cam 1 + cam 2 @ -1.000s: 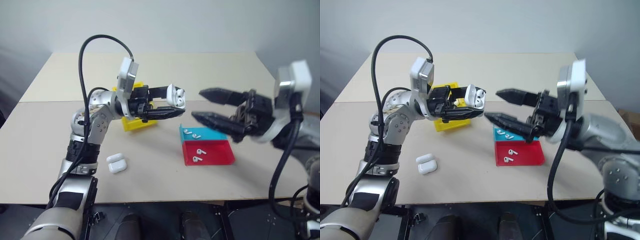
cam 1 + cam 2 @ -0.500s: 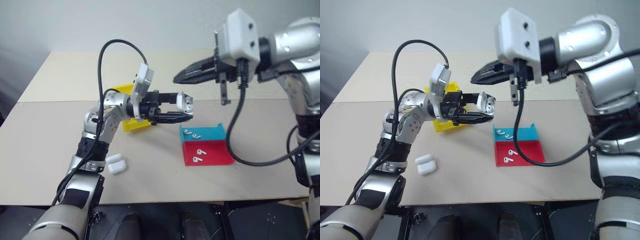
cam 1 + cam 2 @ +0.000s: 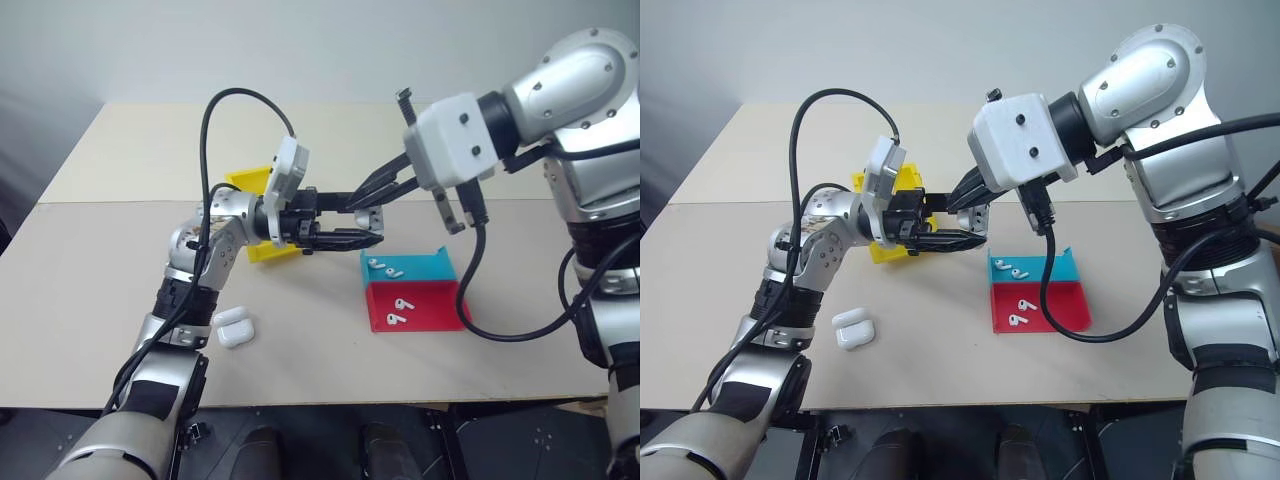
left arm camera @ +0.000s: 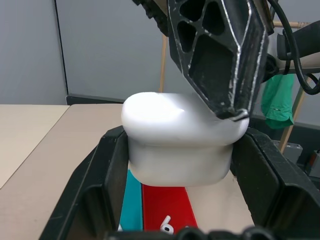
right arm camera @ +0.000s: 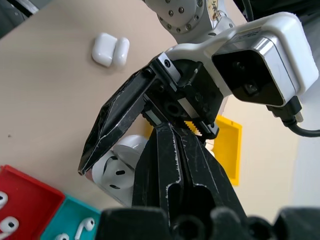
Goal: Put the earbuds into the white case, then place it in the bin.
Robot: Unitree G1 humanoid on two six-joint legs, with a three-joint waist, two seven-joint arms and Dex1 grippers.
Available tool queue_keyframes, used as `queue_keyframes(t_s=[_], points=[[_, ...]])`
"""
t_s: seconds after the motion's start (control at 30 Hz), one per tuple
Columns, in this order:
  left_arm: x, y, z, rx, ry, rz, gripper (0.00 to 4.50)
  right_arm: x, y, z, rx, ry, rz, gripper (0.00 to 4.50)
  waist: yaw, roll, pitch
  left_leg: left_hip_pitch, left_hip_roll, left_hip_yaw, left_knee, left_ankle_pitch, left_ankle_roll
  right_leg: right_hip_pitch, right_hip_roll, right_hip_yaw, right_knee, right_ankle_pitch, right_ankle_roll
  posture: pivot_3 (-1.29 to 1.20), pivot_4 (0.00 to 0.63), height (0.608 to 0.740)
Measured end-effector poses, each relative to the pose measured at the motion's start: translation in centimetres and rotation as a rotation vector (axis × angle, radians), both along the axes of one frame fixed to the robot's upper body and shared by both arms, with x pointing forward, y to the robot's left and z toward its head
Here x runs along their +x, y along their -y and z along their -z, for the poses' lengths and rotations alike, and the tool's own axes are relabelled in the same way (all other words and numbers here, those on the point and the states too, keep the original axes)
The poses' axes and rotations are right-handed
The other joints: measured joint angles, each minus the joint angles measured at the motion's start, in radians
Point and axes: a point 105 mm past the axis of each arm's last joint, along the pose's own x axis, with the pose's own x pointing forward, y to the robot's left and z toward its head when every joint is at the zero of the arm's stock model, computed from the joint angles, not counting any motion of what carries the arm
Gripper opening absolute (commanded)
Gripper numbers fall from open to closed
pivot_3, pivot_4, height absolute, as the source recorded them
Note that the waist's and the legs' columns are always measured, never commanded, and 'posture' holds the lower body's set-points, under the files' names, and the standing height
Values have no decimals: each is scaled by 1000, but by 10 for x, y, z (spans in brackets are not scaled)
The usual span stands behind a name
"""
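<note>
While the left gripper (image 3: 368, 228) was clamped on a white case (image 4: 180, 140) and held it in the air above the table (image 3: 90, 270), the right gripper (image 3: 962, 199) reached in from three o'clock with its two fingers pressed together, their tips at the top of that case. In the right wrist view the case's lid stood open, with an earbud seat showing inside. The yellow bin (image 3: 252, 182) sat on the table behind the left arm, toward nine o'clock of the held case. At about five o'clock of the case lay two shallow trays side by side, touching: a blue tray (image 3: 425, 268) with two earbuds (image 3: 384, 267), and nearer the robot a red tray (image 3: 432, 306) with two more. A second white case (image 3: 233, 326), open, lay flat on the table at about seven o'clock, well apart from the trays.
</note>
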Motion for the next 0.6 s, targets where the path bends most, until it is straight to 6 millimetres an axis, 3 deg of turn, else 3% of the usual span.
queue_keyframes(t_s=[0.2, 0.3, 0.37, 0.47, 0.6], points=[[0, -4, 1, -3, -3, -13, 2800, 5, 26, 9, 31, -29, 106, 44, 2, 0, 0, 0, 0, 0, 0, 1, -1, 0, 0, 0, 0, 0, 0, 0, 150, 740], [-2, -11, -10, -37, 33, -24, 2800, 7, 35, 32, 21, -119, 161, 44, 1, 0, 0, 0, 0, 1, 0, 1, -1, 0, 0, 0, 0, 0, 0, 0, 150, 740], [-3, -12, -12, -44, 41, -25, 2800, 7, 35, 37, 24, -141, 171, 44, -1, 0, 0, 0, 0, 1, 0, 1, -1, 0, 0, 1, 1, 0, 0, 0, 150, 740], [-3, -13, -15, -56, 49, -45, 2800, 5, 35, 20, 207, -140, 226, 44, 1, 1, 0, 1, 0, 0, 0, 1, -1, 1, 0, 0, 0, 0, 0, 0, 150, 740], [3, -32, -12, -43, 58, -150, 2800, -2, 55, 11, 462, -239, 347, 44, 7, 0, 0, 0, 0, -1, -1, 1, -1, 1, 0, 0, -1, 0, 0, 0, 150, 740]])
